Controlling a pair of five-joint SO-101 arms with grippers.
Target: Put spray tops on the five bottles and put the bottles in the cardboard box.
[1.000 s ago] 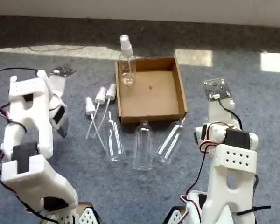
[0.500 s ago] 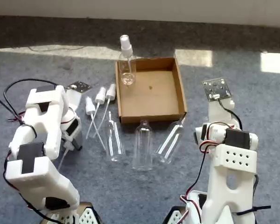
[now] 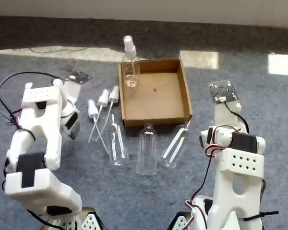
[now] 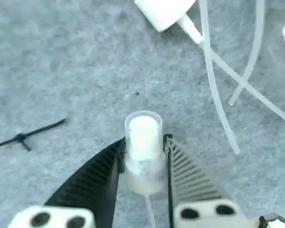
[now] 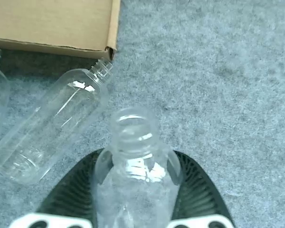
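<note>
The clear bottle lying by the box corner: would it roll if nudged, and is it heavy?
Probably light: the bottle looks empty and see-through, likely thin plastic. It lies on its round side, so a sideways push could roll it, though the carpet would likely slow it. Its glossy wall may slip in a grip.

- Grey carpet [image 3: 259, 124] covers the whole floor, short-piled and flecked.
- A pale wall strip [image 3: 182, 9] runs along the far edge, with a dark band of shadow just in front of it.
- Bright sunlight patches [image 3: 199, 58] lie on the far carpet, at the left, the middle and the right.
</note>
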